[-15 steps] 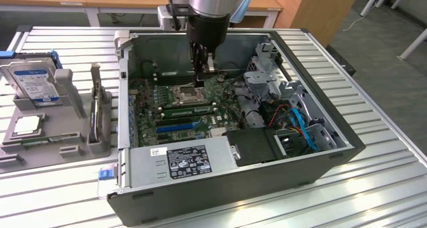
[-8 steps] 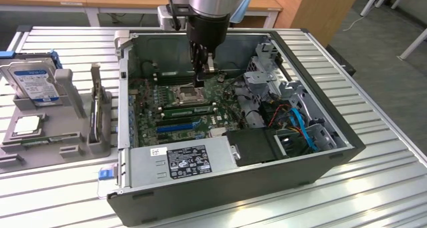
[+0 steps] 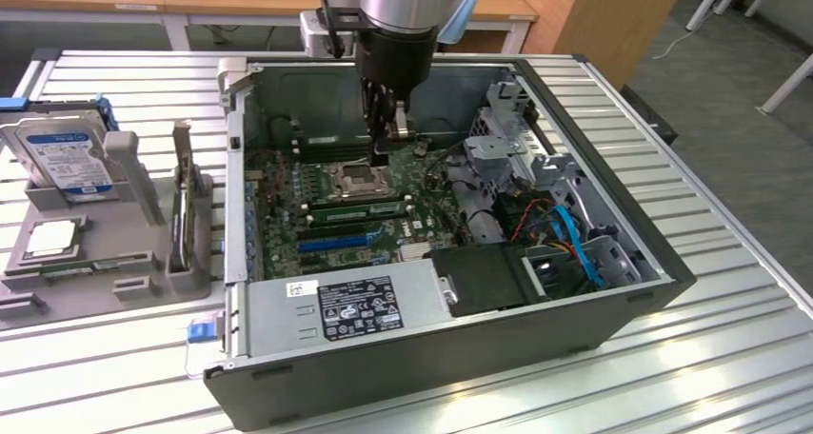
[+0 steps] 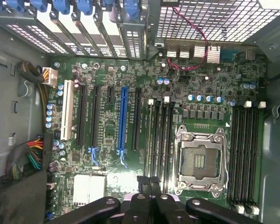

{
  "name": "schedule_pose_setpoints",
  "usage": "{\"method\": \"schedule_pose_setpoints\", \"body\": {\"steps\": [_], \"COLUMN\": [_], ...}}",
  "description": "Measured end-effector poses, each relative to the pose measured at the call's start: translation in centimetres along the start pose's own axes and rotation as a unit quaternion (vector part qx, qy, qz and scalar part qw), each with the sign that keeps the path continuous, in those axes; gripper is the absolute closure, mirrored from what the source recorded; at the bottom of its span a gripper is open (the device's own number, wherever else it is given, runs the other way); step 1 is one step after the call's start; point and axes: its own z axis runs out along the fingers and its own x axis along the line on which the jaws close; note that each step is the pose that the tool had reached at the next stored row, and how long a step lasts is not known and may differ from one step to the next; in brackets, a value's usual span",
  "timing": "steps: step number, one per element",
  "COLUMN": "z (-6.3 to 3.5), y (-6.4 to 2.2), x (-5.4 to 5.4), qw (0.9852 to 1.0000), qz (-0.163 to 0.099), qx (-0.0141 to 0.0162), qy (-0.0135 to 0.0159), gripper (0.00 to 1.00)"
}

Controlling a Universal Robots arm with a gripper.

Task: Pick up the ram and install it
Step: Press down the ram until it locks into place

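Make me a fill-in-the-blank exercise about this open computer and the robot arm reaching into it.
1. The gripper reaches down into the open computer ___.
2. The gripper's jaws are ___.
3. The hard drive with the blue-white label stands outside the computer, on the exterior view's ___.
4. On the motherboard, among the black slots and one white slot, a single long slot is coloured ___.

Missing words: case; shut; left; blue
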Motion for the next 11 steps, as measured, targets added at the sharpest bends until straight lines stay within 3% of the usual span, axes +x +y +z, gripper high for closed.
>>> {"method": "schedule_pose_setpoints", "body": {"steps": [5,11], "z": [0.0,0.0], "y": [0.0,0.0], "x": [-0.01,0.0], "qw": [0.9993,0.9959], "qz": [0.037,0.09], "qx": [-0.001,-0.0025], "qy": [-0.0009,-0.0022], "gripper": [0.89,0.89]}}
